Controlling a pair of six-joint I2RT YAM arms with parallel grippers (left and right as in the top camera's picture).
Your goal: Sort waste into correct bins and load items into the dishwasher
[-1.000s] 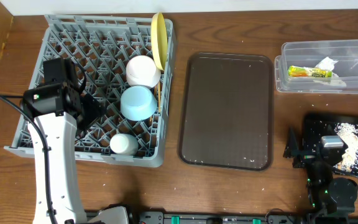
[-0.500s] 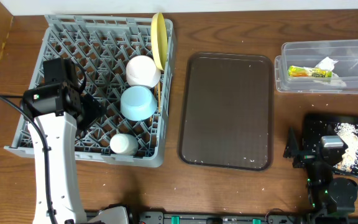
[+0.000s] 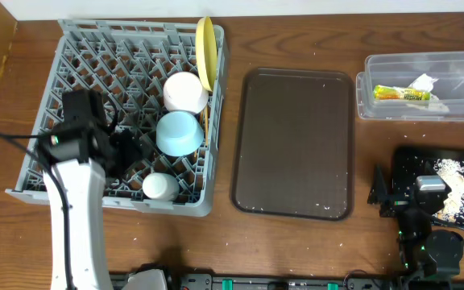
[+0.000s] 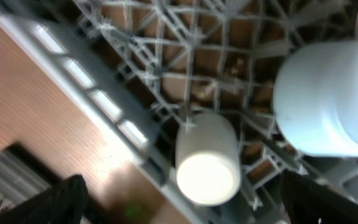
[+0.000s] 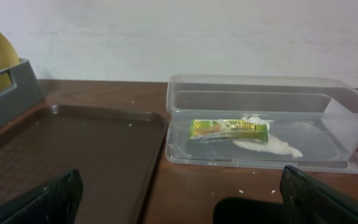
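The grey dish rack [image 3: 79, 48] holds the pale yellow plate [image 3: 206, 50] on edge, the white bowl [image 3: 185, 91], the light blue bowl [image 3: 177, 133] and the small white cup [image 3: 160, 187]. Thin chopsticks [image 3: 205, 121] stand by the blue bowl. My left gripper [image 3: 127, 153] is open and empty over the rack, left of the blue bowl. In the left wrist view it [image 4: 182, 196] hangs above the cup [image 4: 207, 165], with the blue bowl [image 4: 331, 99] to the right. The clear tub [image 3: 457, 64] holds the snack wrapper [image 3: 401, 93] and tissue [image 3: 424, 81]. Crumbs [image 3: 451, 181] lie in the black bin [image 3: 413, 165]. My right gripper [image 3: 379, 193] is open and empty.
The dark brown tray [image 3: 294, 143] lies between the rack and the bins, with a few crumbs near its front edge. In the right wrist view the tray [image 5: 73, 149] is at left, the tub [image 5: 185, 99] with wrapper [image 5: 229, 127] ahead, and the gripper [image 5: 179, 199] low over the table.
My left arm has shifted slightly toward the front of the rack, nearer the white cup. The right arm and all objects have not moved.
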